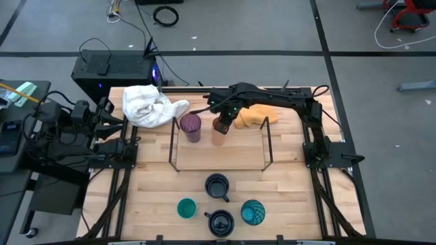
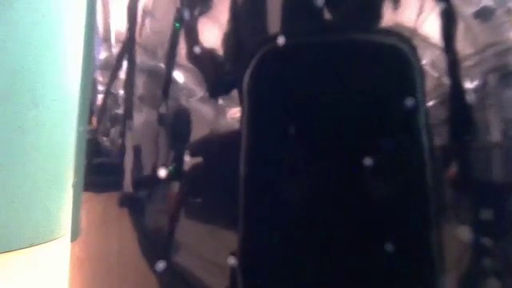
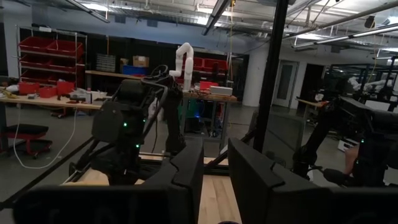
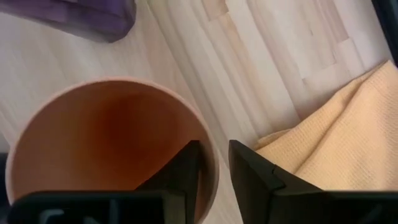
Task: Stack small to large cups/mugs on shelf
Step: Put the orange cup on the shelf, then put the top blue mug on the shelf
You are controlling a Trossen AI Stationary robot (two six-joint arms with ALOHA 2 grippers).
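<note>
Standing nearest the front edge of the table (image 1: 286, 204) are four vessels: a small teal cup (image 1: 187, 208), a dark navy mug (image 1: 219, 222) at its 3 o'clock, and a patterned teal-blue cup (image 1: 253, 212) beyond that, with a second navy mug (image 1: 217, 186) just at 12 o'clock from the first. All four look empty from above. Farther back stands the black wire shelf (image 1: 267, 143), with the purple tumbler (image 1: 190, 126) upright at its left end. Just beside the tumbler, at its 3 o'clock, the right gripper (image 4: 213, 163) straddles the rim of the small orange cup (image 4: 112, 140), one finger inside and one outside the wall; the cup is empty. A yellow cloth (image 1: 253, 117) lies at 2 o'clock from the cup, a white cloth (image 1: 146, 105) at 10 o'clock from the tumbler. The left gripper (image 3: 214, 177) waits off the table's left side, fingers slightly parted and holding nothing.
</note>
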